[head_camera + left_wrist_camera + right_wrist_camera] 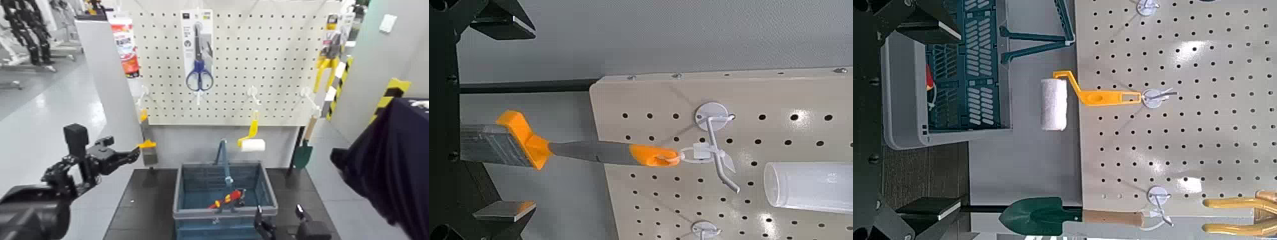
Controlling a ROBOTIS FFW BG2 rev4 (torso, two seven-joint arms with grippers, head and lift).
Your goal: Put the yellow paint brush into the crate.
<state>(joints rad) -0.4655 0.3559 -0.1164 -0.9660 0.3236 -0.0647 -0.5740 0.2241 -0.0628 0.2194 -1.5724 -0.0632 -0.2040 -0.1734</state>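
My black left claw (131, 154) faces the yellow paint brush (146, 142), grey-handled with orange collar. The crate (225, 207) is slatted blue-grey, holding a red-and-yellow tool (227, 199). Cream pegboard (268, 70), dotted with holes, carries blue-handled scissors (199, 75).

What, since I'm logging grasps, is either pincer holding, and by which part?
Nothing. The left pincer stands open by the paint brush, which hangs from its hook; the right pincer is open and empty.

The yellow paint brush (146, 145) hangs from a hook on the left side of the board, left of the middle of the picture, bristles pointing down. The crate (225, 212) is blue-grey with slatted sides and sits at the bottom middle, its thin handle (223, 157) standing up.
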